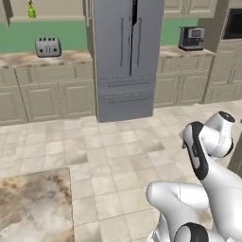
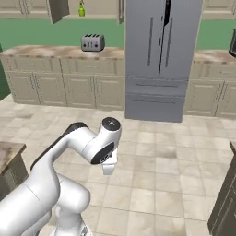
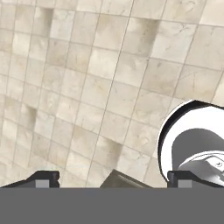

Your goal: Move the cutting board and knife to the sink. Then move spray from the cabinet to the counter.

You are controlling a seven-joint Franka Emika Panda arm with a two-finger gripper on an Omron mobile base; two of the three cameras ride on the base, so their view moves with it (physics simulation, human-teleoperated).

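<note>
Right now the arm is folded low over the tiled floor, its gripper aimed down at the tiles with the jaws spread wide and nothing between them. The spray stands upright on the inner shelf of the cabinet, whose door hangs open, high on the far wall above the counter and up to the left of the toaster. What the next move turns on, as I judge it, is exactly that: the bottle lies well away across the room, far above and ahead of the jaws and off to the arm's left, its long axis vertical, so the base would have to close the gap and the hand would have to rise and turn toward the shelf before any grasp. From the left base view the same green bottle sits above the toaster's left side. A tall grey fridge stands to the right of that counter run. The bottle's yellow label is too small to read, and I can make out no writing on the toaster or fridge.
</note>
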